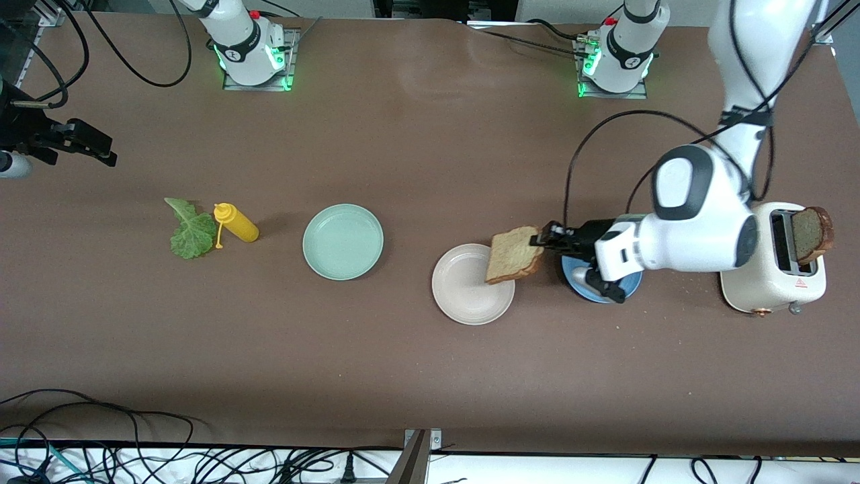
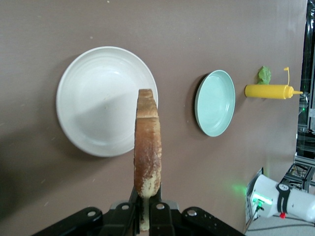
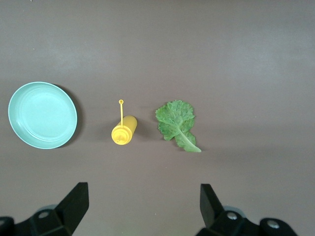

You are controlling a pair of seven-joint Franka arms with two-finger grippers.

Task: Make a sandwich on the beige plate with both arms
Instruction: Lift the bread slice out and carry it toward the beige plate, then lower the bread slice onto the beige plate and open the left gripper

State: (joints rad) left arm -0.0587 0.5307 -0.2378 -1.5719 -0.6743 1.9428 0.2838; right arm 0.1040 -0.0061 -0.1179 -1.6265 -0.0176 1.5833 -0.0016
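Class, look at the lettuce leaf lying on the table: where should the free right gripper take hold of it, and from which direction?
Probably from straight above, at the pale stem end of the lettuce leaf. It lies flat and thin on the table, so only a downward pinch gets under it, and the rib looks firmest. The open right gripper hangs above it; the yellow mustard bottle lies close beside, so keep the fingers off that side.

Brown table (image 1: 416, 148), 3 plates, lettuce (image 1: 189, 228), bottle (image 1: 236, 224), toaster (image 1: 772, 275)
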